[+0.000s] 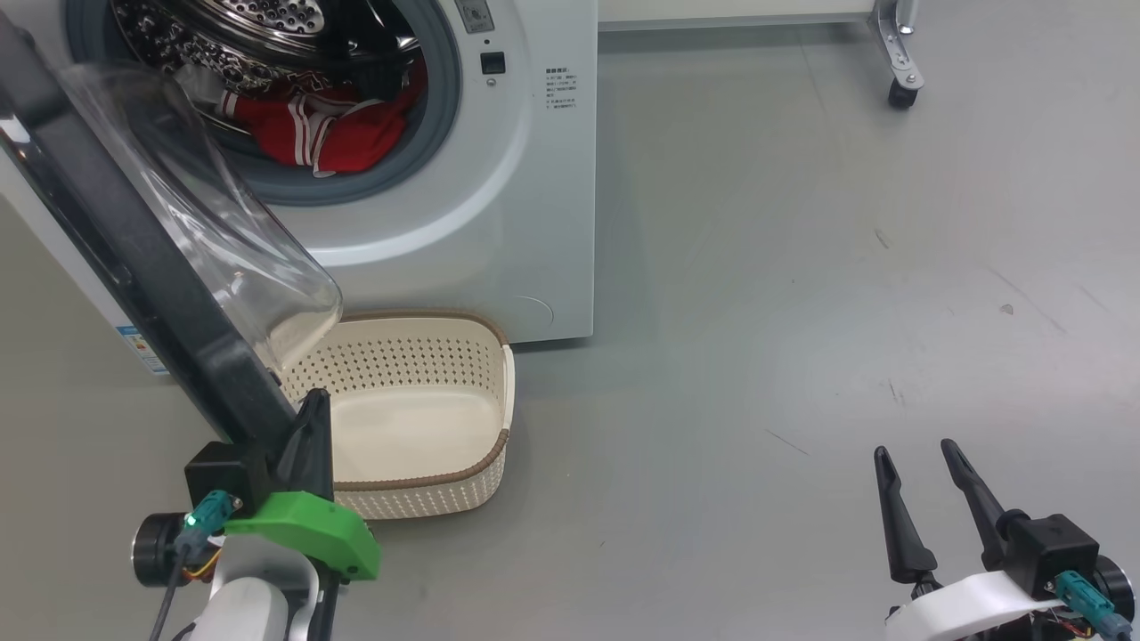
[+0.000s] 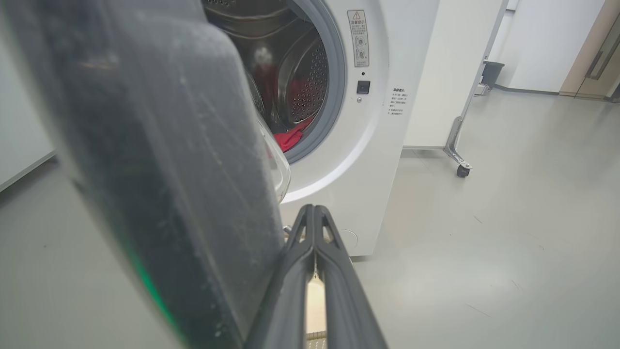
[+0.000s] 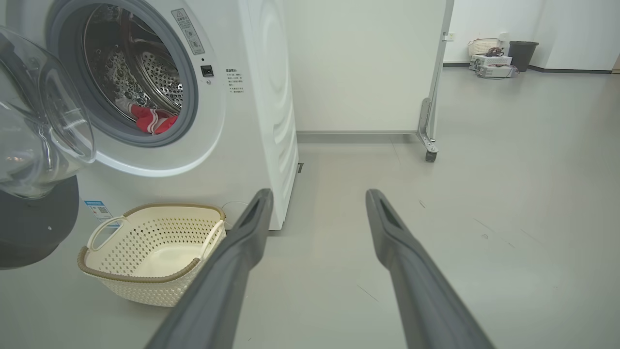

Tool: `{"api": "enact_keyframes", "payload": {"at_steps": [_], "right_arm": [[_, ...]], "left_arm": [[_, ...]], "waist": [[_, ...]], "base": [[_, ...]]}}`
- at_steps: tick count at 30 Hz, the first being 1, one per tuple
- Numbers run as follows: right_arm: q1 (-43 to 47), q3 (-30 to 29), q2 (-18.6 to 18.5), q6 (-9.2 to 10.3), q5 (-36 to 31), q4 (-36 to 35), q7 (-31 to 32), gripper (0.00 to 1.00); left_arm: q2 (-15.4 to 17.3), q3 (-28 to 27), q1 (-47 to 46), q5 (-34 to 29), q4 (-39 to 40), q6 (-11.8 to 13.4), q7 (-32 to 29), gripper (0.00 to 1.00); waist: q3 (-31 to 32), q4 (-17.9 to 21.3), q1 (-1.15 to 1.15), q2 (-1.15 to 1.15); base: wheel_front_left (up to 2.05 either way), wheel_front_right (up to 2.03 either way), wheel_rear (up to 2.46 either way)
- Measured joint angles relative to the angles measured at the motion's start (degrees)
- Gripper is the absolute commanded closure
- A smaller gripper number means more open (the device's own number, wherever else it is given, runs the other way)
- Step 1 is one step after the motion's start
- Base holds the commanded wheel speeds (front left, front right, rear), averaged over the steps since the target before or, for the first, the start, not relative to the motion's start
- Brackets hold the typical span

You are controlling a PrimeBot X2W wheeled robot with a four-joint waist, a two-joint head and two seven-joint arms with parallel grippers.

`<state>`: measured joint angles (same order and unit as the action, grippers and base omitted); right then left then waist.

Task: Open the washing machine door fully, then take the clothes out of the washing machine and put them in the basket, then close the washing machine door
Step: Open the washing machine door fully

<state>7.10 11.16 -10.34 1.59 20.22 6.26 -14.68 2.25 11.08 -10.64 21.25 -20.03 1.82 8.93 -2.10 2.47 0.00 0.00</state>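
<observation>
**Door part-open above the basket: where this could slip**

The washing machine [image 1: 508,223] stands square on the grey floor [image 1: 802,267] with its mouth uncovered. It looks too heavy to shift, so the trouble lies elsewhere.

The washing machine door [image 1: 107,249] is swung out toward the robot. As I judge it, it is short of its full swing, and its glass bowl hangs above the left end of the basket [image 1: 419,482]. Left like this, it narrows the way to the drum and could drift back against an arm reaching in.

The basket sits empty on the floor, close in front of the machine. It looks light, so a knock from a forearm would likely slide or tip it.

The clothes [image 1: 329,129] lie heaped in the drum at its front lip. Being limp, they may snag on the grey rubber ring, or trail and drop onto the floor beside the basket.

The left claw [image 1: 313,402] has its fingers pressed together on nothing and lies along the lower edge of the door's black rim. I cannot tell whether it touches. A push from there could skid off the glossy rim.

The right claw [image 1: 916,450] is spread apart and empty, low over bare floor and well apart from the machine. It faces a long reach.
</observation>
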Motion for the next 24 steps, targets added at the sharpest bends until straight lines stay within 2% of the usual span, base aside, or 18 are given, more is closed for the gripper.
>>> {"api": "enact_keyframes", "payload": {"at_steps": [11,24], "right_arm": [[0.0,-1.2,0.3,-0.47,-0.2,0.4,0.0,0.0],[0.3,-1.9,0.9,-1.01,-0.6,0.5,0.0,0.0]], "left_arm": [[-0.2,0.3,-1.1,0.5,-2.4,-0.1,1.3,1.0],[-0.9,0.8,-1.4,1.4,-5.1,-0.6,2.3,1.0]], "waist": [[0.2,-0.9,0.0,0.0],[0.6,-5.1,0.0,0.0]], "base": [[0.0,0.0,0.0],[0.0,0.0,0.0]]}}
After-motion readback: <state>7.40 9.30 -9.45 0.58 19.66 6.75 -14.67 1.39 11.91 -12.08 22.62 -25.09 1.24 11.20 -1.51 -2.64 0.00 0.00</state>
